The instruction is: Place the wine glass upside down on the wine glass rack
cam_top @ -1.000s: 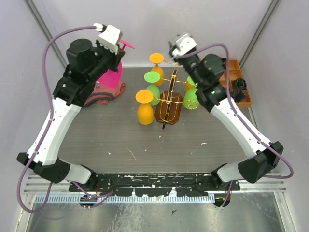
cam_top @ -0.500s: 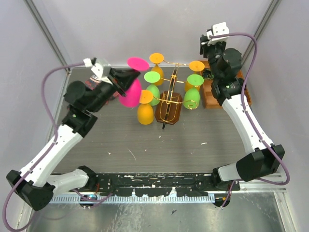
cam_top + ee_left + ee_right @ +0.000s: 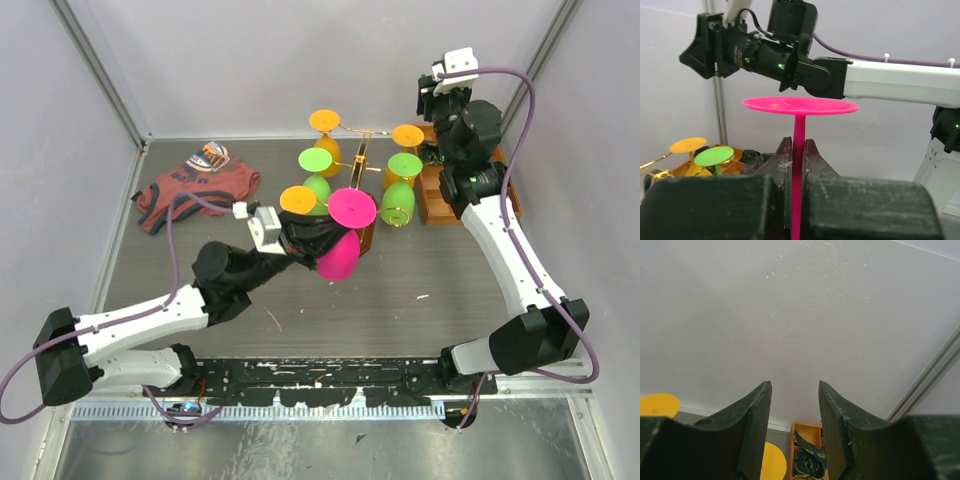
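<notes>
The left gripper [image 3: 799, 150] is shut tight on the stem of the pink wine glass [image 3: 345, 228], foot up and bowl down, ready to hang that way. The glass is at the near side of the wine glass rack [image 3: 369, 238]. It may be touching, but I cannot tell. The right gripper [image 3: 795, 385] is half open and empty, far right, out of the way. The table [image 3: 430, 300] is dark grey and the walls are pale.

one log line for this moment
left jaws: shut on pink wine glass stem, foot up, by rack | right jaws: open, empty
</notes>
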You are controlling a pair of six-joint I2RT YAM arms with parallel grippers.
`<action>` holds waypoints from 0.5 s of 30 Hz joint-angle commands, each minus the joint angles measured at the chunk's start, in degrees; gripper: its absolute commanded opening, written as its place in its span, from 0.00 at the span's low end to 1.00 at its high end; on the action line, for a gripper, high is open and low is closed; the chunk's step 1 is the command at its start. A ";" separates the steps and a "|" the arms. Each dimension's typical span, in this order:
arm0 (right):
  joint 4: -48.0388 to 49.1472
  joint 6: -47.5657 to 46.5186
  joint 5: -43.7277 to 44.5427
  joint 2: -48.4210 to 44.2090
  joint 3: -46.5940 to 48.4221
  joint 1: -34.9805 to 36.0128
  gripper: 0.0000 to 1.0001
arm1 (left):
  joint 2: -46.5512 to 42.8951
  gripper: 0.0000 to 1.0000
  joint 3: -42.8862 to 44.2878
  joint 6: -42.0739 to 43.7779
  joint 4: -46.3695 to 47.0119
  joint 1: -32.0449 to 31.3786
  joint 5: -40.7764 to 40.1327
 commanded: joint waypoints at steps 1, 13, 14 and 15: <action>1.19 -0.07 0.95 -1.77 -0.31 -0.40 0.49 | 2.43 0.00 -2.82 3.25 11.36 -4.00 -7.84; 1.21 -1.08 0.60 -2.83 -1.68 -0.91 0.49 | 19.26 0.00 -7.22 0.49 34.25 -5.82 -19.94; 1.22 -1.17 0.60 -2.94 -1.86 -0.91 0.49 | 20.34 0.00 -6.83 0.57 34.25 -5.93 -20.59; 1.31 -1.28 0.60 -2.96 -1.96 -0.95 0.49 | 21.17 0.00 -6.37 0.57 34.26 -5.93 -20.96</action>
